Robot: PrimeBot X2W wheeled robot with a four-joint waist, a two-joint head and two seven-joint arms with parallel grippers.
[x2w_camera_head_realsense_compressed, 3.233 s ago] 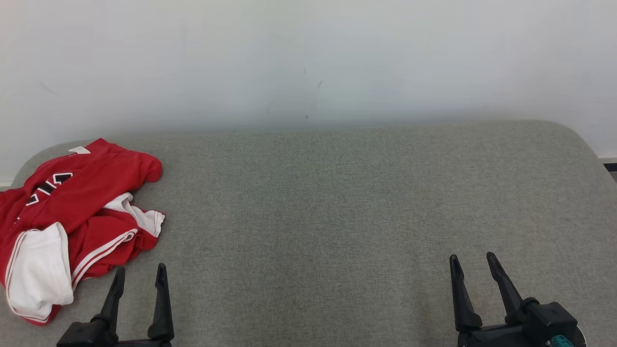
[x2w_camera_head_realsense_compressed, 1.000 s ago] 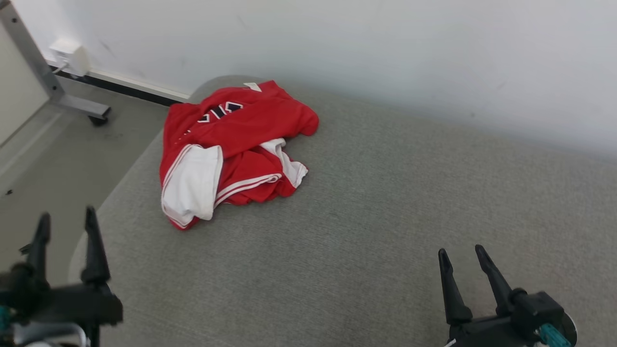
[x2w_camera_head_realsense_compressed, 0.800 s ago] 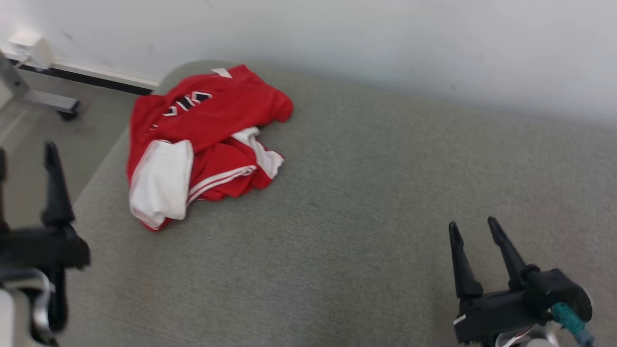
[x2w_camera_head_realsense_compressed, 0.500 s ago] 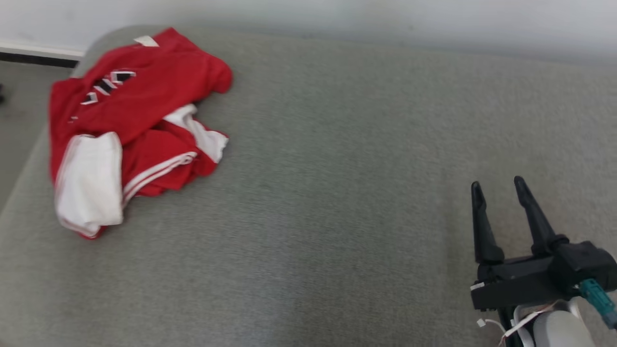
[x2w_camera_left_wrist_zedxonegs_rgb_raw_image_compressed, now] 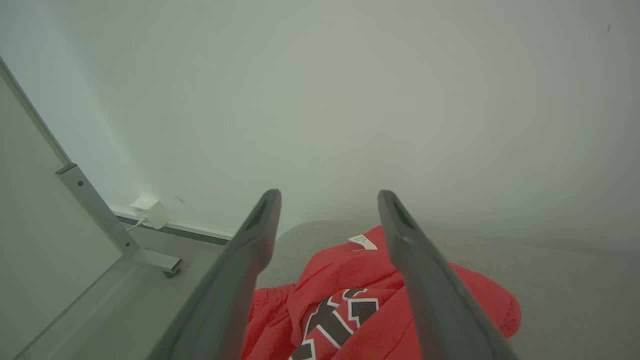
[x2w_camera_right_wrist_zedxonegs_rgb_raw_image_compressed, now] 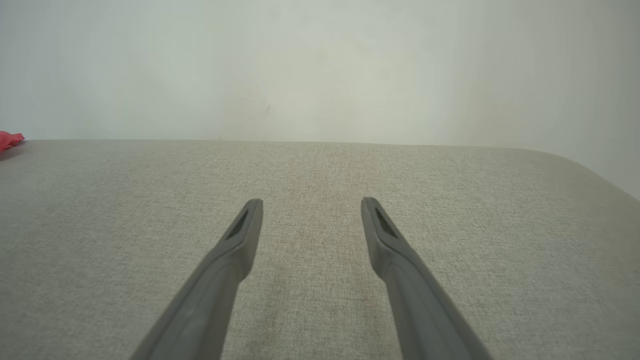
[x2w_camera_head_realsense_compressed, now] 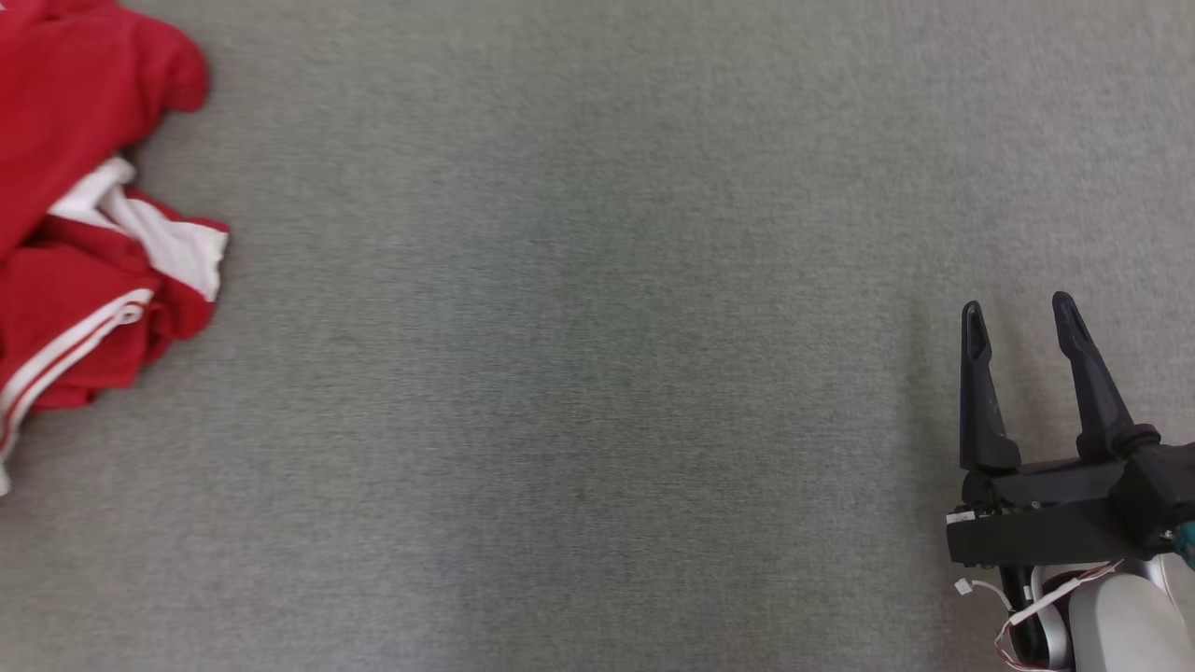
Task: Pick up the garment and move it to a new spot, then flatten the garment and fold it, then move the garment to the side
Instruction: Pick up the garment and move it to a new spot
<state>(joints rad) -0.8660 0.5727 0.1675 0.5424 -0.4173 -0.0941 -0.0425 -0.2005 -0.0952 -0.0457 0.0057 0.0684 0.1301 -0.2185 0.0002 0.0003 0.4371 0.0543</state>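
Observation:
The garment (x2w_camera_head_realsense_compressed: 84,215), a crumpled red top with white trim, lies at the left edge of the head view on the grey cloth-covered table (x2w_camera_head_realsense_compressed: 579,373). In the left wrist view the garment (x2w_camera_left_wrist_zedxonegs_rgb_raw_image_compressed: 350,310) shows its black and white lettering and a white tag, below and beyond my left gripper (x2w_camera_left_wrist_zedxonegs_rgb_raw_image_compressed: 327,197), which hangs open above it with nothing between its fingers. My right gripper (x2w_camera_head_realsense_compressed: 1018,313) stands open and empty at the lower right, far from the garment. In the right wrist view the right gripper (x2w_camera_right_wrist_zedxonegs_rgb_raw_image_compressed: 310,205) is over bare cloth, and a red tip of the garment (x2w_camera_right_wrist_zedxonegs_rgb_raw_image_compressed: 9,140) shows at far left.
A white wall (x2w_camera_right_wrist_zedxonegs_rgb_raw_image_compressed: 320,65) runs behind the table. Left of the table, in the left wrist view, are the floor (x2w_camera_left_wrist_zedxonegs_rgb_raw_image_compressed: 100,305), a metal frame leg (x2w_camera_left_wrist_zedxonegs_rgb_raw_image_compressed: 100,215) with a foot, and a white wall box (x2w_camera_left_wrist_zedxonegs_rgb_raw_image_compressed: 149,210) with a cable.
The head camera has tilted down and swung right, so the garment now sits at the picture's left edge and the wall is gone. The garment itself has not moved. Both grippers stay open.

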